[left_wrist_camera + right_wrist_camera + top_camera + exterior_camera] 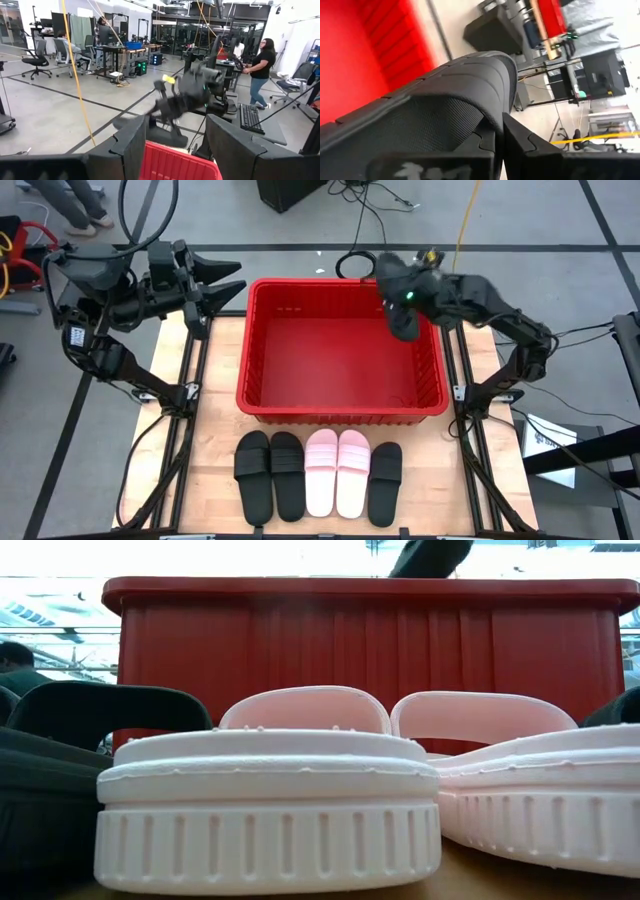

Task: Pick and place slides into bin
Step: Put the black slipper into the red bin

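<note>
A wooden desk [215, 465] seen from above, with a robot arm at each side and a large red bin [342, 410] in the middle.

The bin looks empty: only its bare red floor shows, so no slide has been placed inside it. One black slide [404, 315] is held above the bin's far right corner by the right tool [408, 298], which is clenched on it. In the right wrist view the dark ribbed sole of this slide [445, 105] fills most of the picture, with the red bin wall beside it. The slide appears to be in the air, not resting on the bin.

Five slides wait in a row on the desk just in front of the bin, toes toward it. From left to right: two black slides [270, 472], two pink slides [337, 470], and one more black slide [385, 482]. From desk height, the pink slides [270, 800] stand close to the camera with the bin's ribbed front wall [370, 640] rising behind them.

The left tool [218, 280] hovers by the bin's far left corner, fingers spread and holding nothing.

As a judgement, the task is at its very start: the first slide is about to be dropped, and five remain to be picked up.
</note>
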Controlling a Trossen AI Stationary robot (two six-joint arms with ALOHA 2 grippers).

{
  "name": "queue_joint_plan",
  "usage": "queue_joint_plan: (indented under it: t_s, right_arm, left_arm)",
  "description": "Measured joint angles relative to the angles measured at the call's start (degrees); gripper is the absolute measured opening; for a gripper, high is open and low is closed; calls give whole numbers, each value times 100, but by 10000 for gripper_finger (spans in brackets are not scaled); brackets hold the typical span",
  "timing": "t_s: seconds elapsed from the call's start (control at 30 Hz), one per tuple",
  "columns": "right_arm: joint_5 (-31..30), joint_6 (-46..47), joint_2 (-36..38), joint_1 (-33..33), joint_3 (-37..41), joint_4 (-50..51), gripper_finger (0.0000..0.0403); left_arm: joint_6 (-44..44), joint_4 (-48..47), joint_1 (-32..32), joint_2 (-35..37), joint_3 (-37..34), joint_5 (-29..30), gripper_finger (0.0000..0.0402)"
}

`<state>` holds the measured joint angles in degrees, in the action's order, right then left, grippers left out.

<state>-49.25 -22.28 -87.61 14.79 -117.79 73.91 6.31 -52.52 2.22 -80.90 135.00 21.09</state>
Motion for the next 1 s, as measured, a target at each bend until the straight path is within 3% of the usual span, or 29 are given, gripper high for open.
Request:
queue_joint_plan:
  t_s: [0.53,1.0]
  right_arm:
    - [2,959,26,9,957,494,0]
    - [149,2015,306,-293,2889,209,1]
  left_arm:
    - [-7,-1,0,-2,0,1,205]
    - [15,-82,0,-2,0,-1,205]
